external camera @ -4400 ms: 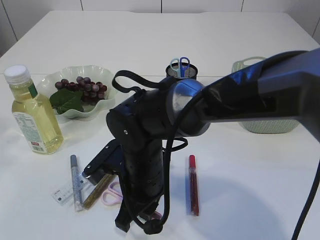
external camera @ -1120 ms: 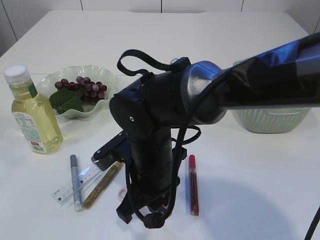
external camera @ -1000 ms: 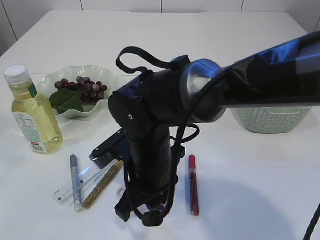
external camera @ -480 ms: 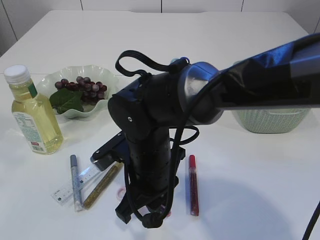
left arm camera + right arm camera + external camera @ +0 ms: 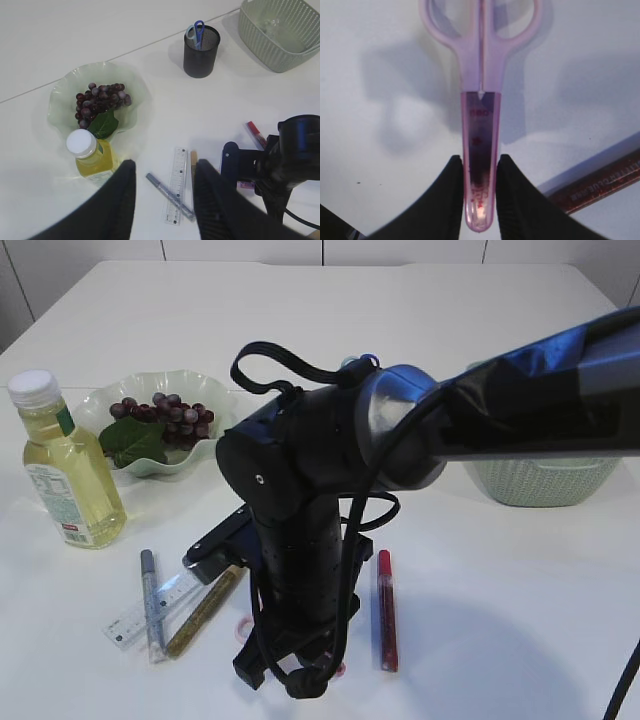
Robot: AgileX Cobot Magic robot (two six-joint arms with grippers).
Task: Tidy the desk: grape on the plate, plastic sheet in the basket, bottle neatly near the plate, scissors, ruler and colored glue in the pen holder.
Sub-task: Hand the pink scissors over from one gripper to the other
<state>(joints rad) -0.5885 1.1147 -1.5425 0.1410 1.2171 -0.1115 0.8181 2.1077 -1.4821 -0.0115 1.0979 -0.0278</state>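
Observation:
My right gripper (image 5: 480, 167) is shut on the capped blade end of the pink scissors (image 5: 480, 125), whose handles point away from me. In the exterior view the black right wrist hides that grip; only pink slivers (image 5: 338, 668) show. The left gripper (image 5: 164, 167) hangs high over the table, open and holding nothing. Below it lie the clear ruler (image 5: 176, 185), a silver glue pen (image 5: 167, 192), a gold one (image 5: 205, 612) and a red one (image 5: 385, 610). Grapes (image 5: 100, 100) sit on the green plate (image 5: 60, 95), with the bottle (image 5: 90, 157) beside it. The black pen holder (image 5: 201, 52) holds blue scissors (image 5: 196, 31).
The green basket (image 5: 280, 30) stands at the far right with something clear inside. The right arm (image 5: 300, 490) fills the middle of the exterior view and hides the pen holder there. A red glitter pen (image 5: 600, 182) lies just right of the held scissors.
Since the oldest frame the right wrist has shifted slightly right and now covers the pink scissors' handle. Over the last second almost nothing moves.

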